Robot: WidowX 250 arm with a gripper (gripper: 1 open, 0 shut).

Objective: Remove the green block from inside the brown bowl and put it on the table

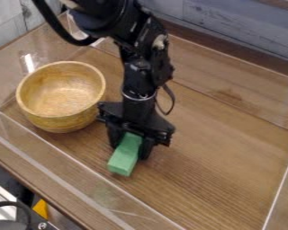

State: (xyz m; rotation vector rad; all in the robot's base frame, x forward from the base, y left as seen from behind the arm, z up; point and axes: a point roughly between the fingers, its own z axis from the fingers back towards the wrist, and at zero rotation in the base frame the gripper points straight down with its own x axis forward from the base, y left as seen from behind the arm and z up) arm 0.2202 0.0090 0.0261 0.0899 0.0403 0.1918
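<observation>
Nearest the front edge, a low clear acrylic wall (pixel 75 193) runs across the view, and just behind it the wood-grain table (pixel 230 153) spreads out bare. On that bare patch sits the green block (pixel 126 158), or nearly sits: its lower end looks to be touching the tabletop or just off it, and I cannot tell which from this angle. It tilts slightly, upper end tucked up between the fingers. The black gripper (pixel 136 137) points straight down over it, its jaws clamped on the block's upper end, with the arm rising dark and jointed above.

Behind and to the left stands the brown bowl (pixel 61 94), empty, its pale speckled inside fully open to view. Block and bowl are near each other but clearly apart, so the block is already out and the job looks close to finished.

The step in hand seems to be the setting down. To do it well, I would lower until the block's underside rests flat on the wood, then part the jaws without dragging. Because the block hangs at a tilt, a release from height could let it tip or roll, so settling it first matters. After that, a straight lift clear keeps the fingers from nudging it toward the bowl.
</observation>
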